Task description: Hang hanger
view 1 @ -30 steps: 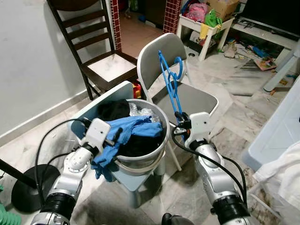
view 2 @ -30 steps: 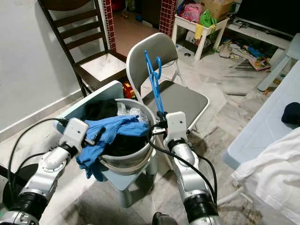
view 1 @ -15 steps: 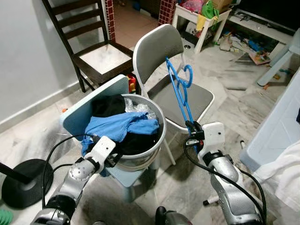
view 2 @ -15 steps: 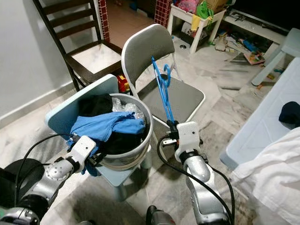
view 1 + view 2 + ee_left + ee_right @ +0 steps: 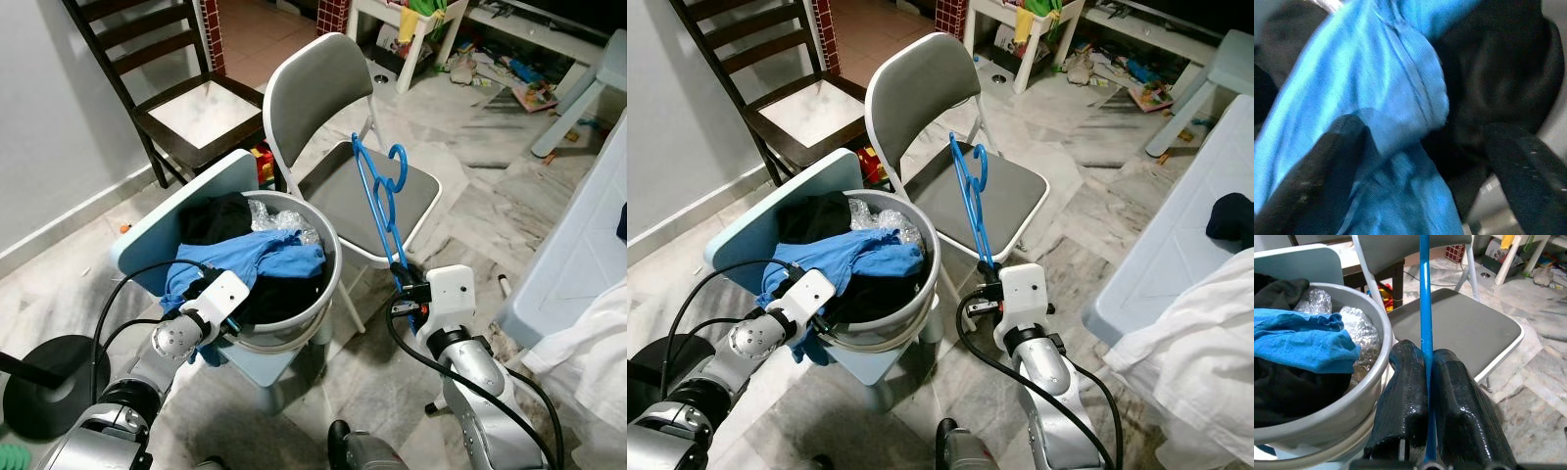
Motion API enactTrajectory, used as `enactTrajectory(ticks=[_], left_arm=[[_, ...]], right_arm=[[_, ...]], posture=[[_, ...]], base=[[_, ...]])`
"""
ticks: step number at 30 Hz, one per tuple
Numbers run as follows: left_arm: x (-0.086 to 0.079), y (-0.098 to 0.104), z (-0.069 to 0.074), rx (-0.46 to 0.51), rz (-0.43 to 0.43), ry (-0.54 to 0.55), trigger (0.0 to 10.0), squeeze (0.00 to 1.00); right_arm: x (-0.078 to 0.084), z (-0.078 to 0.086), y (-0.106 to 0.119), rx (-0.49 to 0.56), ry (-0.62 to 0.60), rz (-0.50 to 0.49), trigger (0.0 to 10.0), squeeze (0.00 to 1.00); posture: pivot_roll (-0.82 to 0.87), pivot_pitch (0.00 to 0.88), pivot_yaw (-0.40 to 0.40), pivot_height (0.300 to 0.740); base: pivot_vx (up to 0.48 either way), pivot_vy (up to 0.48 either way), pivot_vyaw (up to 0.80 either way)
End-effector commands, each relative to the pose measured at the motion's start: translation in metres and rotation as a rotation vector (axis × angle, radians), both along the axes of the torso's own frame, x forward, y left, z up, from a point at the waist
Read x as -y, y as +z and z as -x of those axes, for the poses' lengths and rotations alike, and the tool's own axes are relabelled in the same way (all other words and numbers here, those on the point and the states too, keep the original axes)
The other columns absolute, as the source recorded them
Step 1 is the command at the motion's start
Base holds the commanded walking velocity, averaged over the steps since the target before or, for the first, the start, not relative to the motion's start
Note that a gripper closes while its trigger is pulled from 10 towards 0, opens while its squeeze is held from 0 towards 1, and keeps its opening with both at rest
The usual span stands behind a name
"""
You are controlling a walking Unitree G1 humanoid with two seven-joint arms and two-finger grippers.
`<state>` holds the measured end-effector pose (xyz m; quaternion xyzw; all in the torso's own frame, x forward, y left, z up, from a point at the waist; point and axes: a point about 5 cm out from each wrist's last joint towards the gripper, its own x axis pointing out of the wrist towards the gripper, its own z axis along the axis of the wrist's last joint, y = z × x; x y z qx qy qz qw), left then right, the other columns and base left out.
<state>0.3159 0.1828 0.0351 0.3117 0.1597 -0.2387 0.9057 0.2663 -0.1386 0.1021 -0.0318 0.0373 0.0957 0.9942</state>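
My right tool is clenched on the bottom bar of a thin blue plastic hanger, upright before the grey folding chair; it looks light, stiff and slippery, while my left tool straddles blue cloth, fingers spread.

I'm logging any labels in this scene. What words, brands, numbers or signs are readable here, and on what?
None can be read.
The blue hanger, the grey bucket, the blue cloth and the folding chair bear no visible print.
The toys and papers on the far floor are too small and blurred to read.
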Motion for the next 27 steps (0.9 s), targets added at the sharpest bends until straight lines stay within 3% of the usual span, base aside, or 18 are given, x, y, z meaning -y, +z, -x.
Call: enactTrajectory(ticks=[1,8,27], left_arm=[[-0.003,-0.006,0.005,-0.034,-0.03,-0.017,0.0,0.0],[-0.013,-0.003,0.002,-0.021,-0.081,-0.004,0.0,0.0],[-0.031,0.005,-0.002,0.052,-0.104,0.084,0.0,0.0]], right_arm=[[0.003,0.002,0.005,0.014,-0.022,0.005,10.0,0.0],[0.007,0.003,0.005,0.006,-0.047,0.009,10.0,0.0],[0.004,-0.002,0.004,0.006,-0.041,0.007,10.0,0.0]], posture=[[-0.28,0.264,-0.037,0.74],[-0.29,0.262,-0.027,0.74],[-0.26,0.245,-0.035,0.74]], base=[[0.0,0.0,0.0],[0.0,0.0,0.0],[0.0,0.0,0.0]])
